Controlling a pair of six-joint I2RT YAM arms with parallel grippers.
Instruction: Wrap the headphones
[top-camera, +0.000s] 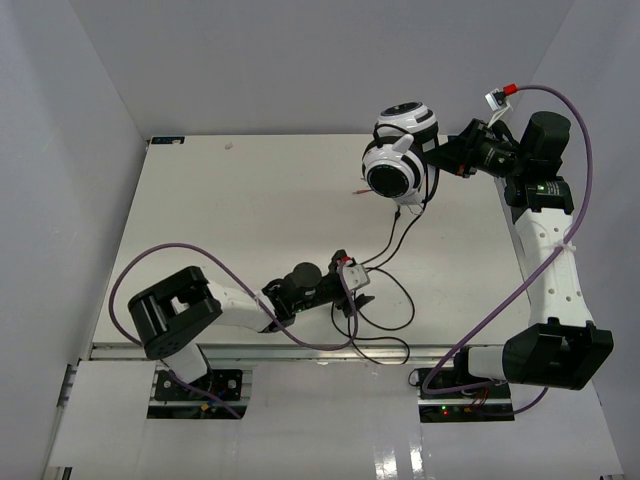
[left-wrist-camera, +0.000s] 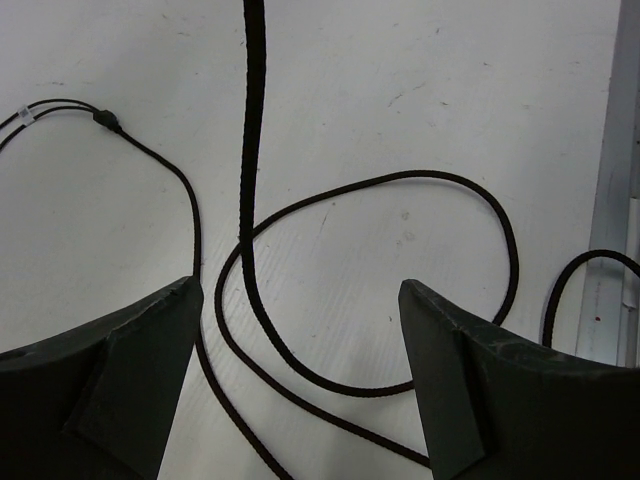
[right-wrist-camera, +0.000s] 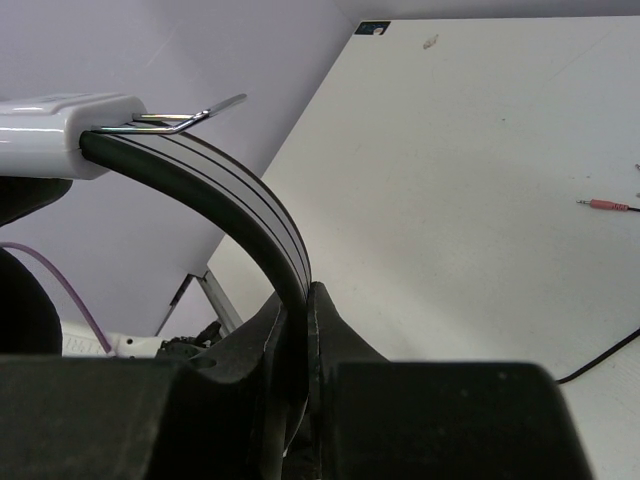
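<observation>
With the headphones (top-camera: 400, 155) held over the bench's (top-camera: 230, 220) far right, headband (right-wrist-camera: 255, 215) clamped in the right jaws, the wide-open left jaws at its near edge should centre one cord (left-wrist-camera: 250, 250) strand before closing.

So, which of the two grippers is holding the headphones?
The right gripper, shut on the headband of the headphones; the left gripper stands open over the loose cord, holding nothing.

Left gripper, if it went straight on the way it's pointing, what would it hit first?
The left gripper would most likely meet the black cord first, its loops lying between the open jaws, then the table beneath. Depth is hard to judge.
</observation>
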